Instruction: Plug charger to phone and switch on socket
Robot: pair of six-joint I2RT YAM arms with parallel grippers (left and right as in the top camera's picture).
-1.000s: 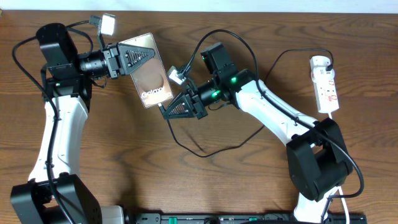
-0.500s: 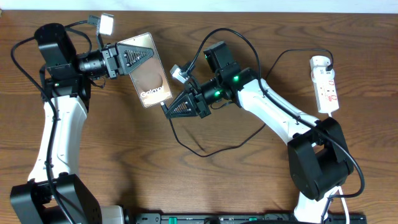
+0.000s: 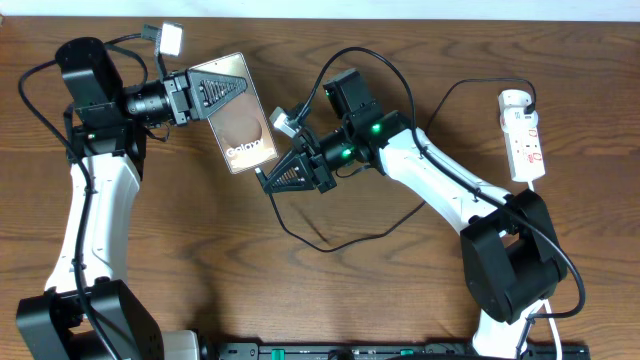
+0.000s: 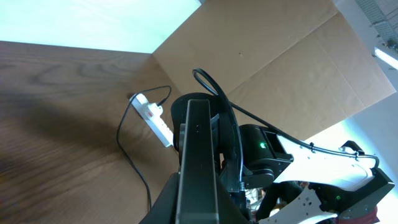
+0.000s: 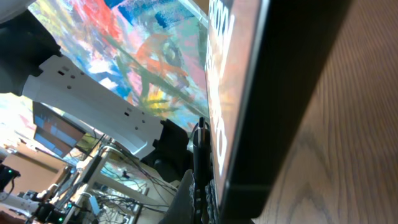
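The phone [image 3: 243,128], bronze-brown with white lettering, is tilted near the table's top left. My left gripper [image 3: 232,88] is shut on its top end; in the left wrist view the phone [image 4: 199,158] shows edge-on between the jaws. My right gripper [image 3: 268,180] is shut on the charger's plug tip [image 5: 200,163] at the phone's bottom edge [image 5: 267,106]. The thin black charger cable [image 3: 330,235] loops over the table to the white socket [image 3: 524,135] at the right, also visible in the left wrist view [image 4: 154,117]. Whether the tip is in the port is hidden.
A brown board [image 4: 280,68] stands beyond the table in the left wrist view. The right arm's white links [image 3: 440,180] cross the middle right. A black rail [image 3: 380,350] runs along the front edge.
My right gripper with the plug tip shifted slightly right and back left at the phone's bottom edge. The left gripper and phone stayed put.
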